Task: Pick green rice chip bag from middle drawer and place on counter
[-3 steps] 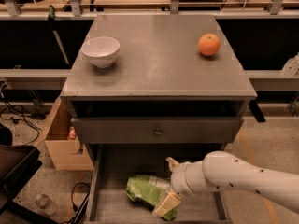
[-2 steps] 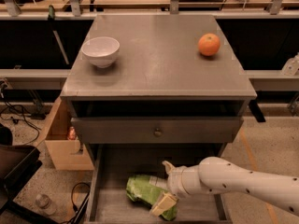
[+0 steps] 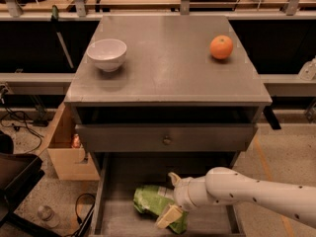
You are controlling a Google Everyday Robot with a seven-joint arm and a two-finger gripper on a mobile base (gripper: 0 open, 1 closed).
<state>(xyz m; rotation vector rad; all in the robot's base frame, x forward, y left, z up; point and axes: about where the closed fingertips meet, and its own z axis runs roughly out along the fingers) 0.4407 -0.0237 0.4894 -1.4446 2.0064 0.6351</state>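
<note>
Grey counter carries a white bowl and an orange. Below it, the white arm reaches in almost level from the right. Its gripper has its fingers spread either side of the green rice chip bag, which lies in the pulled-out middle drawer.

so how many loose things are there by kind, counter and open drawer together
bowls: 1, the white bowl on the counter
fruit: 1, the orange on the counter
snack bags: 1, the green rice chip bag in the middle drawer, with the gripper at it
total: 3
</note>
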